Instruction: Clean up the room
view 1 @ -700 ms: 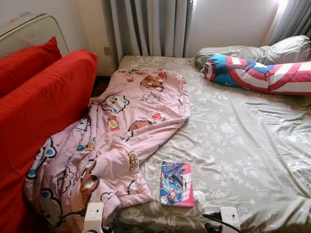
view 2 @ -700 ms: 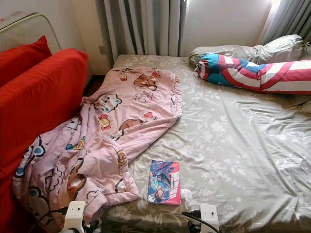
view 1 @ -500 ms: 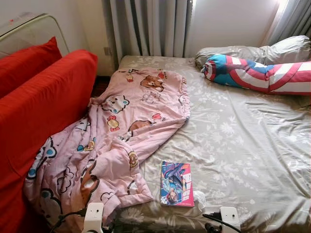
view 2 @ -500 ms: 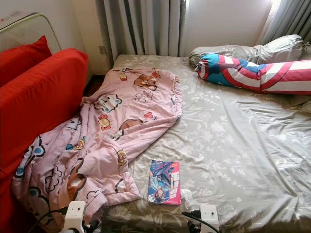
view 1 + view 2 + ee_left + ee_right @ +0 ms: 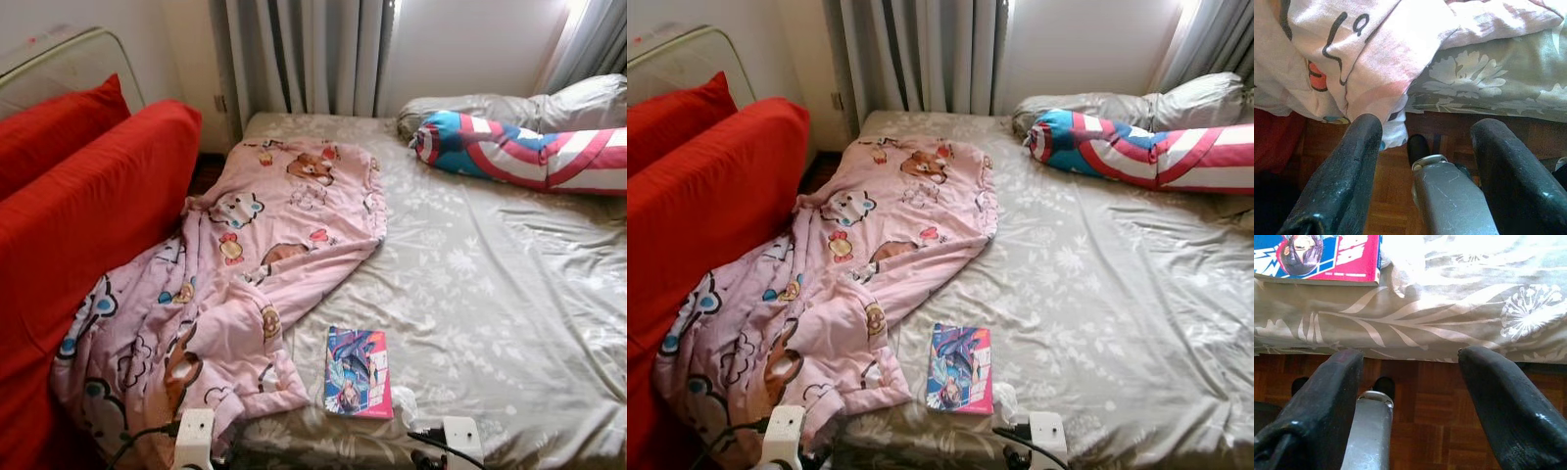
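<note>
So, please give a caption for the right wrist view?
Open right hand high before the bed edge, book ahead.

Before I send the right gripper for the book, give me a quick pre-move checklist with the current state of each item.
1. Book in sight, flat on the bed near its foot edge: ok.
2. Book free of the blanket: ok, blanket edge lies beside it, not over it.
3. Right gripper open, nothing held: ok.
4. Right gripper at book level: not ok, it hangs higher, out past the bed edge over the wood floor.
5. Left gripper open and out of the way in front of the blanket's overhang: ok.
6. White crumpled bit beside the book, touching or not: cannot tell.
</note>
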### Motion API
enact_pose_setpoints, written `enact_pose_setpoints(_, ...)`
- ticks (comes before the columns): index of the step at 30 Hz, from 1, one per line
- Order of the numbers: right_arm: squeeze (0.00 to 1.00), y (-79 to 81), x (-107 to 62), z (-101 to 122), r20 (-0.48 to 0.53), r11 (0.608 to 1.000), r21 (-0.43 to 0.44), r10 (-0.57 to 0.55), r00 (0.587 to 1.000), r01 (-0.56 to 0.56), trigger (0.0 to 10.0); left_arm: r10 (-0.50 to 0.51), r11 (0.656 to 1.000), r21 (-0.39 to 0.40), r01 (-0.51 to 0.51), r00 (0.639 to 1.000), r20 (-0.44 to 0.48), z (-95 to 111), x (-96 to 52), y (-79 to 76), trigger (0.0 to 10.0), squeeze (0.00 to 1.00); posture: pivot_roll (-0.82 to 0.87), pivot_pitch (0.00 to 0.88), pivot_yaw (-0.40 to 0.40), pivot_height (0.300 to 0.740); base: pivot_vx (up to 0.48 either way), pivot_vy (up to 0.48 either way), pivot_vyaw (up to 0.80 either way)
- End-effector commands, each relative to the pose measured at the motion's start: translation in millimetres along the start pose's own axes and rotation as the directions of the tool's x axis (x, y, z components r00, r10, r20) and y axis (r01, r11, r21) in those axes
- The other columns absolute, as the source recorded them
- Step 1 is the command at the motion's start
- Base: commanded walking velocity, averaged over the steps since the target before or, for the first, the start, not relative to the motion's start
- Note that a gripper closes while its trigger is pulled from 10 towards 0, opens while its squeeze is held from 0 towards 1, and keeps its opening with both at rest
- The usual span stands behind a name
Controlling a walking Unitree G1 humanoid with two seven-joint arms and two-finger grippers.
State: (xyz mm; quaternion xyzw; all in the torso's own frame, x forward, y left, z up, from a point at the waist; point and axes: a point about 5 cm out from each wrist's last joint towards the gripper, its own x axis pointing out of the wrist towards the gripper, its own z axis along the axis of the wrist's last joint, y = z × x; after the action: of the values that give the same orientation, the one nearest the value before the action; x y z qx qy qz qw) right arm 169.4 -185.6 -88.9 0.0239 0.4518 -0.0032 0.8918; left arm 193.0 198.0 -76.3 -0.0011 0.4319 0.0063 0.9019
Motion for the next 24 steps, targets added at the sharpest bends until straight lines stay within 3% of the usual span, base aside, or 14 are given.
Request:
enact_pose_setpoints(1,0.00,-0.1,-0.5,-2.8,-0.010,1.000,0.007,-0.001,1.000,0.001,10.0,0.003,1.000,0.007,-0.003,1.000,-0.004,-1.7,-0.6,2.0,10.0,0.00,-0.11,0.000,-0.041,0.740,0.000,0.000,0.00)
enact_pose_setpoints(10,0.00,-0.8,-1.3,5.3,0.089,0.999,0.033,-0.008,0.996,0.005,10.0,0.007,1.000,-0.009,-0.005,0.984,0.179,37.9,3.4,-0.9,10.0,0.00,-0.11,0.000,-0.043,0.740,0.000,0.000,0.00)
enact_pose_setpoints(13,0.00,-0.3,-2.9,14.0,0.189,0.999,0.042,0.006,0.982,-0.014,10.0,-0.004,1.000,-0.007,0.007,0.940,0.342,73.8,2.7,-5.2,10.0,0.00,-0.11,0.000,-0.045,0.740,0.000,0.000,0.00)
enact_pose_setpoints(16,0.00,-0.6,-4.4,18.0,0.249,0.997,0.079,0.000,0.969,-0.021,10.0,-0.018,1.000,-0.014,0.027,0.896,0.444,93.4,-0.3,-8.5,10.0,0.00,-0.11,0.000,-0.049,0.740,0.000,0.000,0.00)
enact_pose_setpoints(21,0.00,0.1,-6.8,22.0,0.309,0.998,0.044,0.022,0.951,-0.038,10.0,-0.008,0.999,-0.030,0.031,0.822,0.570,99.7,-10.4,-2.6,10.0,0.00,-0.12,0.000,-0.053,0.740,0.000,0.000,0.00)
enact_pose_setpoints(24,0.00,-1.4,-7.7,22.1,0.325,0.997,0.068,0.002,0.946,-0.026,10.0,-0.007,0.999,-0.028,0.030,0.805,0.593,97.1,-13.8,-0.3,10.0,0.00,-0.11,0.000,-0.054,0.740,0.000,0.000,0.00)
